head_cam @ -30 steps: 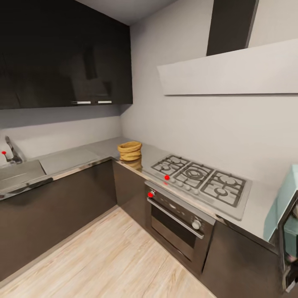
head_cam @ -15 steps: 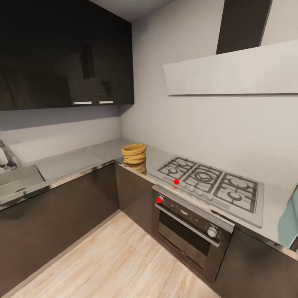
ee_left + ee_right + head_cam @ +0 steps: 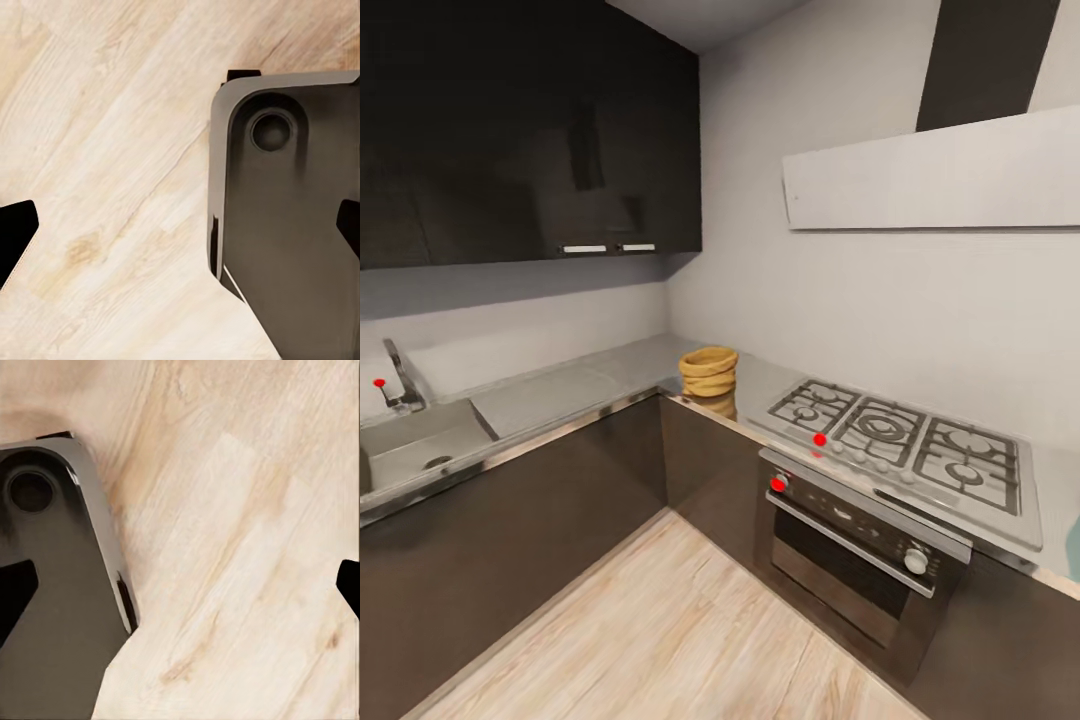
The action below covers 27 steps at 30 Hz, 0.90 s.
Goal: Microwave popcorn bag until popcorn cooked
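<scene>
Seen from the head camera: corner of the kitchen, with glossy black upper cabinets (image 3: 530, 130) on the left wall and a slanted white hood (image 3: 935, 180) on the right wall

Standing upright on the pale grey tabletop (image 3: 625, 365), at the inner corner where the two runs meet: the popcorn bag (image 3: 709, 371), tan-orange, rolled rim open to the top, clear of everything around it, contents not discernible

Just beside it on the right-hand run: steel gas hob (image 3: 905, 450) with black grates and a row of front knobs, one marked by a red dot

Directly below the hob: dark steel oven (image 3: 855, 550), bar handle across its door, a red-dotted knob at its left end

At the far left of the other run: steel sink (image 3: 415, 445) with a tap (image 3: 400, 380) carrying a red dot, well apart from the bag

At the right edge, past the hob: a sliver of pale blue, too little to identify

Below the cabinets: pale wooden floor (image 3: 660, 630)

From the left wrist camera: left gripper (image 3: 180, 229) pointing down at floorboards and a dark rounded part of the robot's base (image 3: 292, 225), black fingertips (image 3: 15, 236) at opposite edges of the frame, jaws wide apart, nothing between them

From the right wrist camera: right gripper (image 3: 180, 589) likewise over floor and base, jaws spread, empty
</scene>
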Tool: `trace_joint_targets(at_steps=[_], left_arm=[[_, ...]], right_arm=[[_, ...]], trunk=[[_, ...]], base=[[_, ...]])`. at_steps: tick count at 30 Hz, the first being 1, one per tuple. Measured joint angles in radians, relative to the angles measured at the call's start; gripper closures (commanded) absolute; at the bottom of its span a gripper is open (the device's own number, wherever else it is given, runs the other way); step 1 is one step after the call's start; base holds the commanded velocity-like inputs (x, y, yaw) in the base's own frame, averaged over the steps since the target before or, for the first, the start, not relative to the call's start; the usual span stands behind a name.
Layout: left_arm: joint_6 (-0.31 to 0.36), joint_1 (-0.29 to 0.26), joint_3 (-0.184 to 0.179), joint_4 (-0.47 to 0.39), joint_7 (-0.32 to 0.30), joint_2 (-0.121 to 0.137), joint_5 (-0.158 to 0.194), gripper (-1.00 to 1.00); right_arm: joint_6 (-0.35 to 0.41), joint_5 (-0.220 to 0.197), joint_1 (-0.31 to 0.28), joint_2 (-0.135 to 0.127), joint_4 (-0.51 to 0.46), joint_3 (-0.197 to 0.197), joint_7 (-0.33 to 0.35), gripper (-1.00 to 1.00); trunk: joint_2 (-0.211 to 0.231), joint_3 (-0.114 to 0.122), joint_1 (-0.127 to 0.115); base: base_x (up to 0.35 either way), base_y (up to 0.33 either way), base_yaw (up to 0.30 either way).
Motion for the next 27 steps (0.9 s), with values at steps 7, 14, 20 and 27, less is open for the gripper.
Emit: trace_joint_targets(at_steps=[7, 14, 20, 27], left_arm=[[0.008, 0.000, 0.000, 0.000, 0.000, 0.000, 0.000, -1.00], [0.003, 0.001, -0.001, 0.000, 0.000, -0.001, 0.000, -1.00], [0.001, 0.000, -0.001, 0.000, 0.000, -0.001, 0.000, -1.00], [-0.002, 0.000, -0.001, 0.000, 0.000, -0.002, 0.000, -1.00]], right_arm=[[0.001, 0.002, 0.000, -0.045, 0.000, -0.008, 0.138, -1.00], [-0.002, 0.001, 0.000, -0.013, 0.000, -0.013, 0.146, -1.00], [-0.002, 0.001, 0.000, -0.012, 0.000, -0.013, 0.146, -1.00], [-0.002, 0.001, 0.000, -0.011, 0.000, -0.013, 0.146, -1.00]], trunk=[[0.000, 0.000, 0.000], [0.000, 0.000, 0.000], [0.000, 0.000, 0.000], [0.000, 0.000, 0.000]], base=[[0.012, 0.312, -0.076], [0.179, 0.275, -0.258], [0.198, 0.266, -0.046], [0.187, 0.257, -0.002]])
